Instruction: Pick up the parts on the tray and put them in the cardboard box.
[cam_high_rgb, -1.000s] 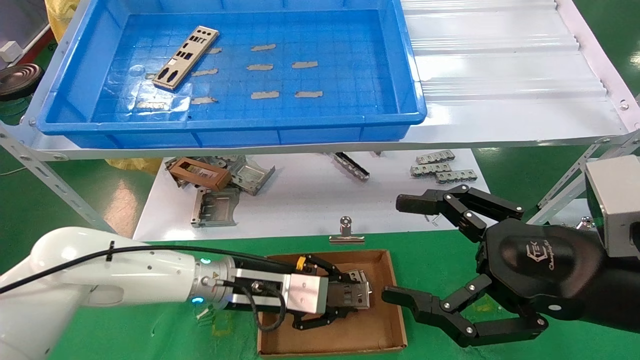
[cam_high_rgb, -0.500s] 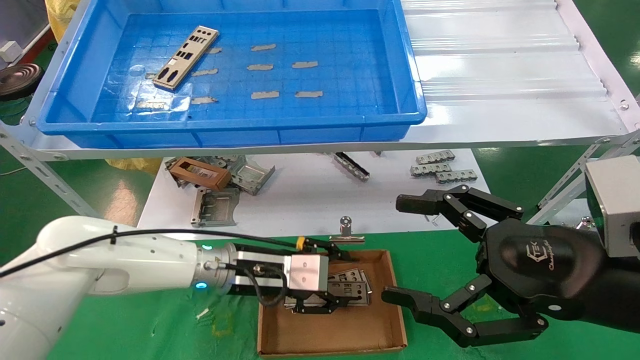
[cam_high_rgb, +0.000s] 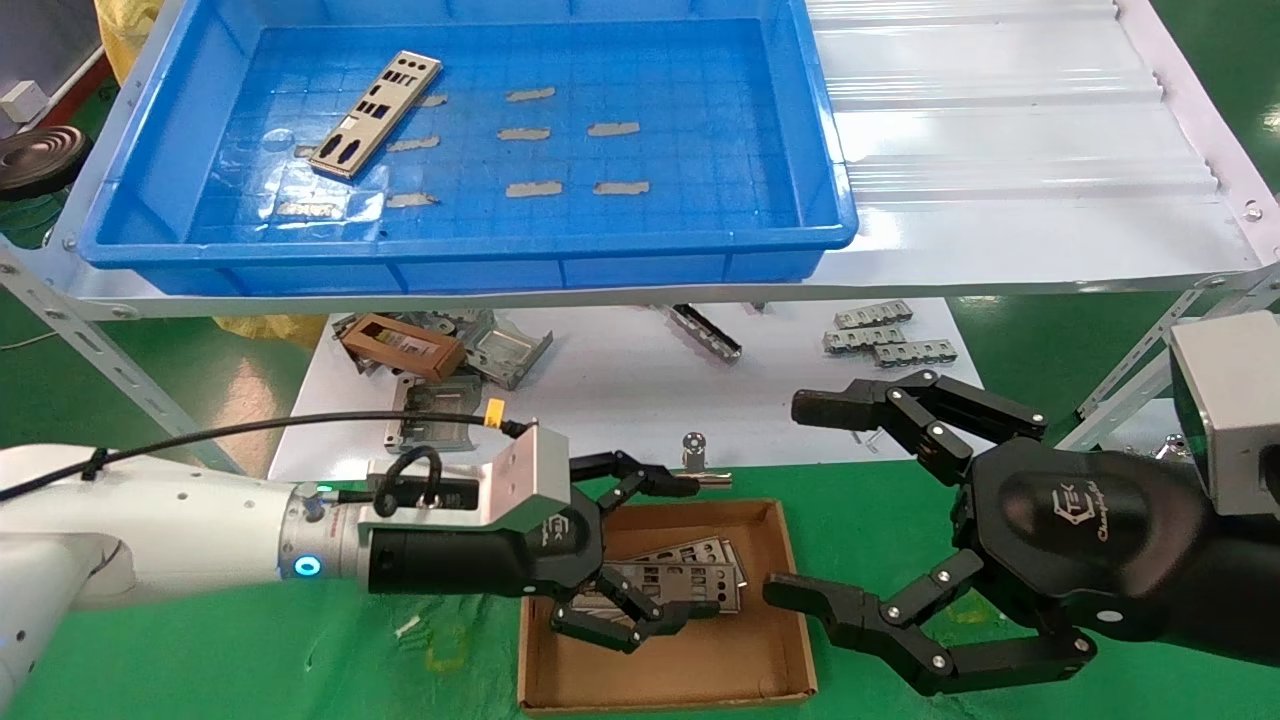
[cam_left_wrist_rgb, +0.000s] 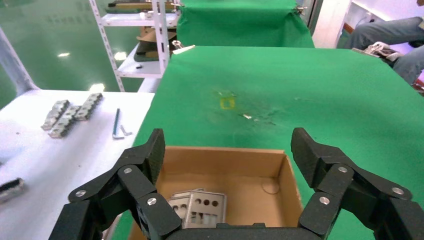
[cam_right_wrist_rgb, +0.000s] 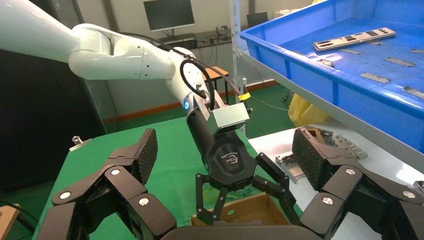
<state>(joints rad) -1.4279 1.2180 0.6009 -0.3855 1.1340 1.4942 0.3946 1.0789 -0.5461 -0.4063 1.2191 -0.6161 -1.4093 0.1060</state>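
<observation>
L end effector (cam_high_rgb: 640, 560) raised; parts (cam_high_rgb: 690, 580) crosswise.

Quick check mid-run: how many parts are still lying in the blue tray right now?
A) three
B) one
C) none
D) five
B: a single part lies on the floor of the tray, near its far left corner; the other grey bits there are short tape strips.

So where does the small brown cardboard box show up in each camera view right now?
Head view: the small brown cardboard box lies low in the middle, under the open left gripper.
Left wrist view: box seen between the fingers.
Right wrist view: only its corner shows.
Shared landmark: the left gripper.
</observation>
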